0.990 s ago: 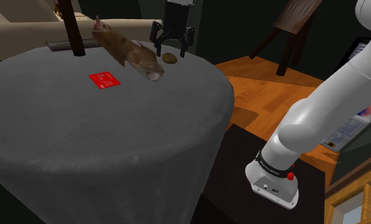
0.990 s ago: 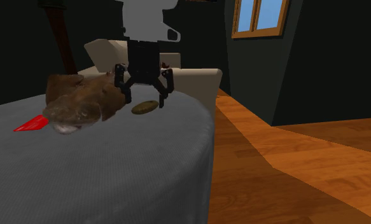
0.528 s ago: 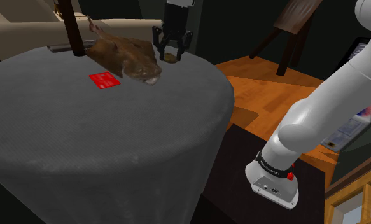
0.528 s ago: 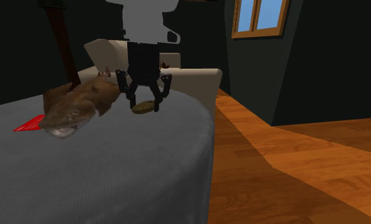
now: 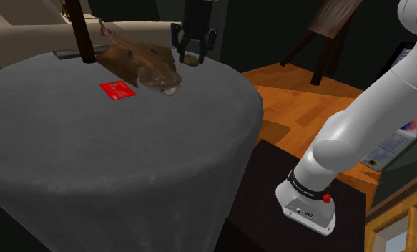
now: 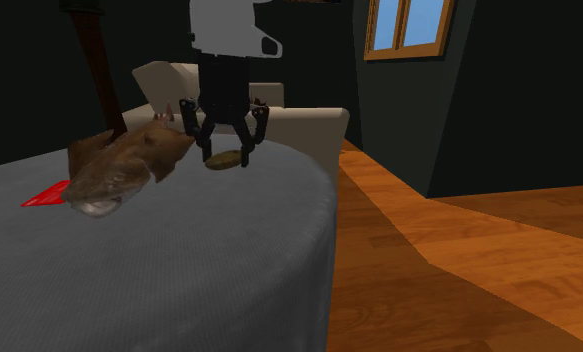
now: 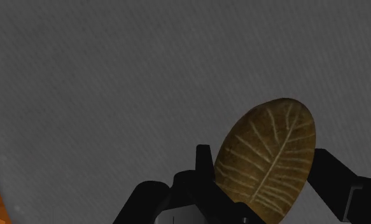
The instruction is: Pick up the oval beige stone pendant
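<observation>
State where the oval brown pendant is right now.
In the shoulder view, the pendant is clasped between the jaws at the far side of the grey table, just right of the brown fish.
</observation>
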